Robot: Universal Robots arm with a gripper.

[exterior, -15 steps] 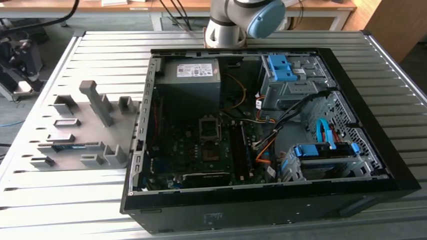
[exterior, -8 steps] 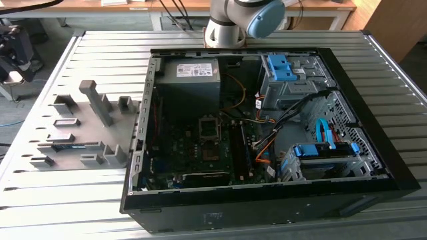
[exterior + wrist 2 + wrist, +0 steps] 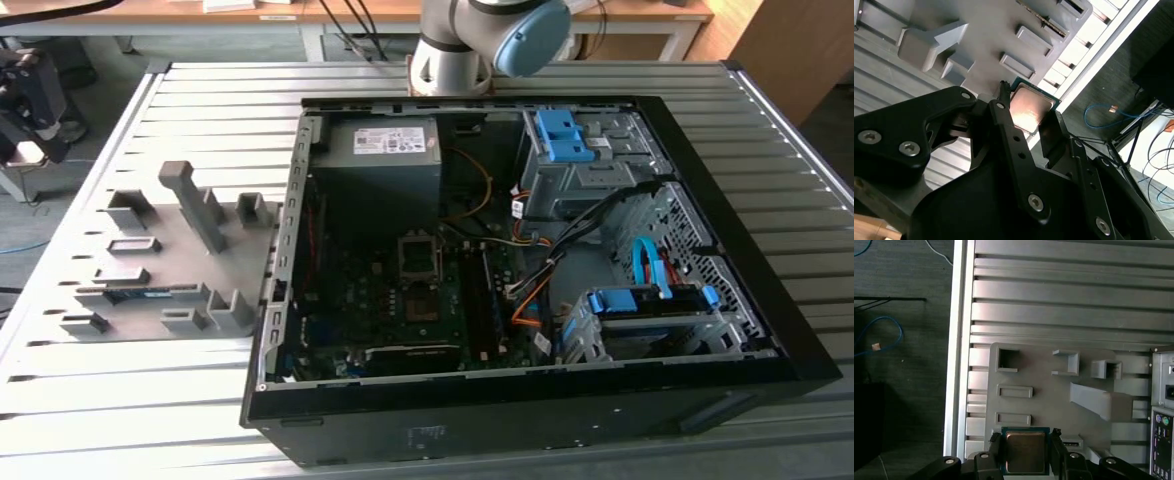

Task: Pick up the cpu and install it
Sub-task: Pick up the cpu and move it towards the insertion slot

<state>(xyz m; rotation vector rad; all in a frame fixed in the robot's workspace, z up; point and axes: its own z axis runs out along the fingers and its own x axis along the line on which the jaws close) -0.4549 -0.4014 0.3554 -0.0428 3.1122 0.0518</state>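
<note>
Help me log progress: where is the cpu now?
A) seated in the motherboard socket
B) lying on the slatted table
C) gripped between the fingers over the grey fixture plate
C: in the first wrist view the cpu sits pinched between the two fingers, above the grey fixture plate.

The cpu (image 3: pixel 1025 452) has a dull metal top; the fixture plate (image 3: pixel 1046 407) looks matt grey plastic; the table (image 3: pixel 1064 315) is ribbed satin metal.

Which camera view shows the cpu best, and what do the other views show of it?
The first wrist view: the cpu faces the camera squarely, its metal top in plain sight, gripped by the end effector. The second wrist view shows the cpu tilted and partly hidden by the end effector.
</note>
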